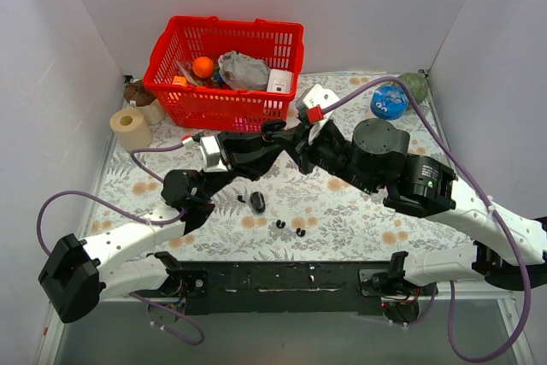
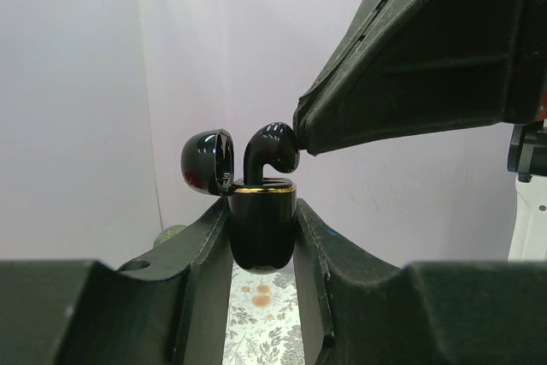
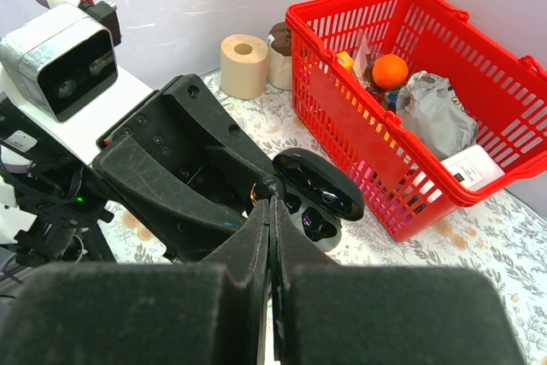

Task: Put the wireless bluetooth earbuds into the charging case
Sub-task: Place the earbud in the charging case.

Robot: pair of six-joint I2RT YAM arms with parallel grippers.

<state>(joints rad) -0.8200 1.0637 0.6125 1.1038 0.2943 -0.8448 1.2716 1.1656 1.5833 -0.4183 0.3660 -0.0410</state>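
1. Earbud insertion, seen close up from my left wrist: my left pincer [image 2: 261, 208] is pinching a glossy black, egg-shaped plastic charging case [image 2: 263, 241] with a thin gold rim. The case stands upright at the centre of the frame, with one finger on each flank.
2. Its rounded black lid [image 2: 208, 160] hangs open to the left of the gold rim.
3. My right pincer [image 2: 304, 130] reaches in from the upper right. Its tips are pressed together on the head of a small glossy black plastic earbud [image 2: 270, 148] with a curved stem. The stem points down into the case mouth; I judge it not yet seated.
4. From my right wrist, that pincer's closed tips [image 3: 258, 237] sit at the centre of the frame, just before the open case. The earbud is mostly hidden behind them.
5. From overhead, both pincers meet in mid-air at the centre, above a floral tablecloth [image 1: 342, 215]. A red plastic basket [image 1: 222, 110] stands at upper left. Tiny black bits [image 1: 280, 224] lie on the cloth at lower centre, possibly further earbuds but too small to tell.
6. Handling, as I judge it: the earbud is very light, rigid and slick, so it could squirt out of a pinch. The best hold is across the rounded head, leaving the stem free. The case is hard and smooth too, so I would hold its flanks below the rim, clear of the hinge.
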